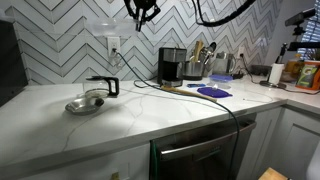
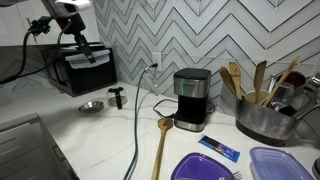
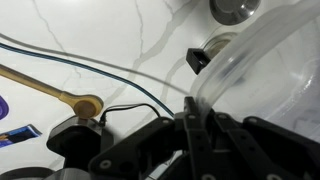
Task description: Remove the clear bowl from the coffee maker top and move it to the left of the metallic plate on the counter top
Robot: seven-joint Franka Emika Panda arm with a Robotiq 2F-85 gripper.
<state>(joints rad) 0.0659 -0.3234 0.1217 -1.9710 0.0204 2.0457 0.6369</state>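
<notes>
The clear bowl (image 3: pixel 268 70) is off the coffee maker (image 2: pixel 190 98), its rim pinched in my closed fingers (image 3: pixel 188 125), high over the bench (image 1: pixel 40 120) near the metallic plate (image 1: pixel 83 104); next I'd lower it at the plate's left and release.

The clear bowl (image 3: pixel 272 72) aloft; coffee maker (image 2: pixel 190 98), metallic plate (image 2: pixel 91 106) apart on counter top (image 2: pixel 95 135).

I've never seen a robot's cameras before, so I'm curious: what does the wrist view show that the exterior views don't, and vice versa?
Only the wrist view: the clear bowl up close, its rim in the gripper. Only the exterior views: the steel front of the coffee maker, the tiled wall and the pot of utensils. Both: the metallic plate, the wooden spoon and the veined counter top.
</notes>
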